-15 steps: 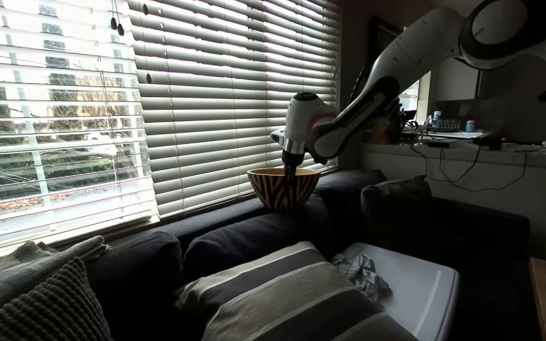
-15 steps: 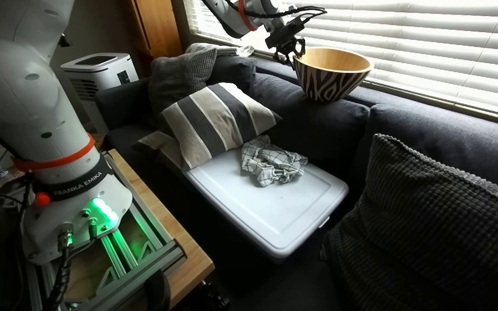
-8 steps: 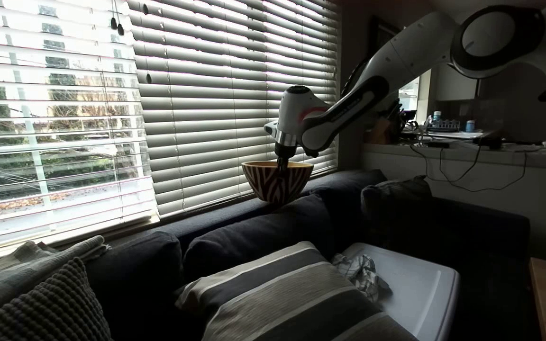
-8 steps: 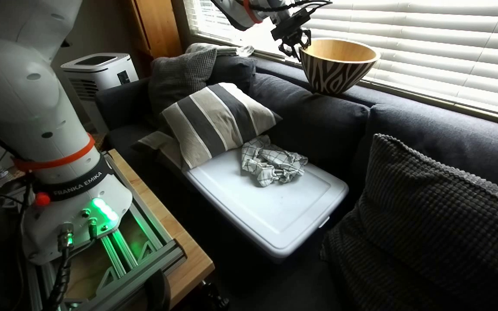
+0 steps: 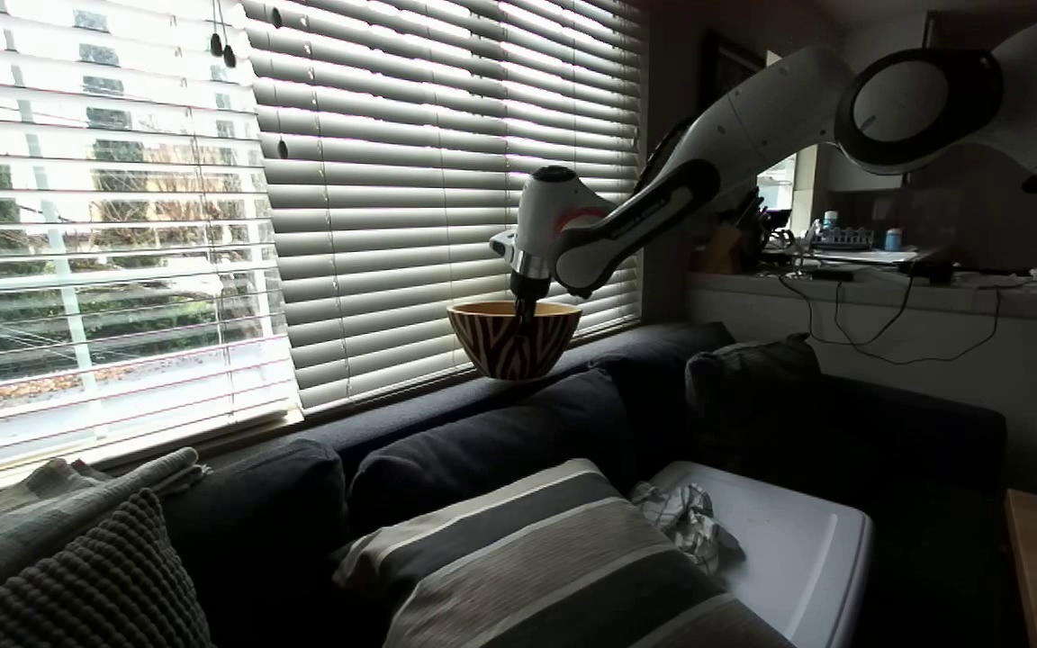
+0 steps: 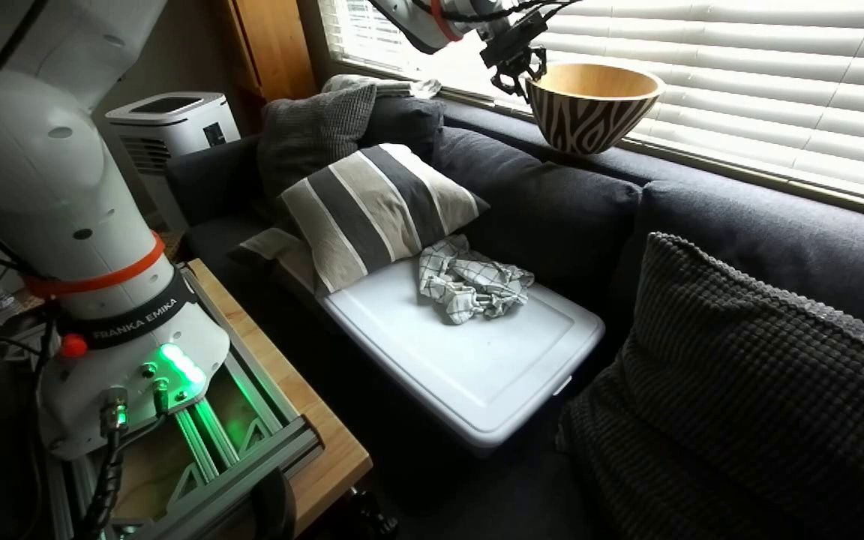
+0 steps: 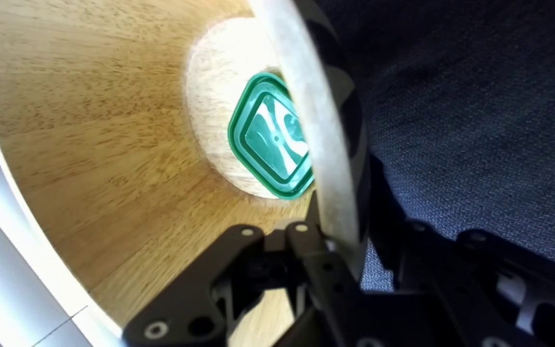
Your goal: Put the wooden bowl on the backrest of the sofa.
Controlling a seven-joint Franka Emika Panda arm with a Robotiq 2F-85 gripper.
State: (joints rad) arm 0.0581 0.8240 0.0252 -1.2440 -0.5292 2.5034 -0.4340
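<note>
Relative to the frame half a second ago, the wooden bowl (image 6: 589, 124) and the gripper (image 7: 347, 202) stand slightly nearer the blinds (image 5: 446, 180) in both exterior views; the striped cushion (image 6: 383, 202) and the checked cloth (image 6: 473, 281) hold their places. The gripper is clamped across the bowl's wall at the rim, one finger inside and one outside, as the wrist view shows. The bowl is close to upright at the top of the backrest of the sofa (image 5: 419, 407); whether its base touches the fabric cannot be told.

The step in hand is judged to be final placement. Bring the base fully over the flat top edge, clear of the rounded back cushion (image 6: 537, 195) in front; a base resting partly on soft filling is likely to tip. Keep the bowl level: it is held at one side, so its weight may turn it in the grip, and the green plastic item (image 7: 268, 144) inside may slide. Lower vertically. Let the fabric take the weight before spreading the fingers, then withdraw straight up.

Markings: on the arm's base (image 6: 207, 337), a black band (image 6: 132, 322) reads "FRANKA EMIKA". Lettering on the forearm (image 5: 640, 219) is too small to read. Pale marks on the green plastic item may be print or glare.
</note>
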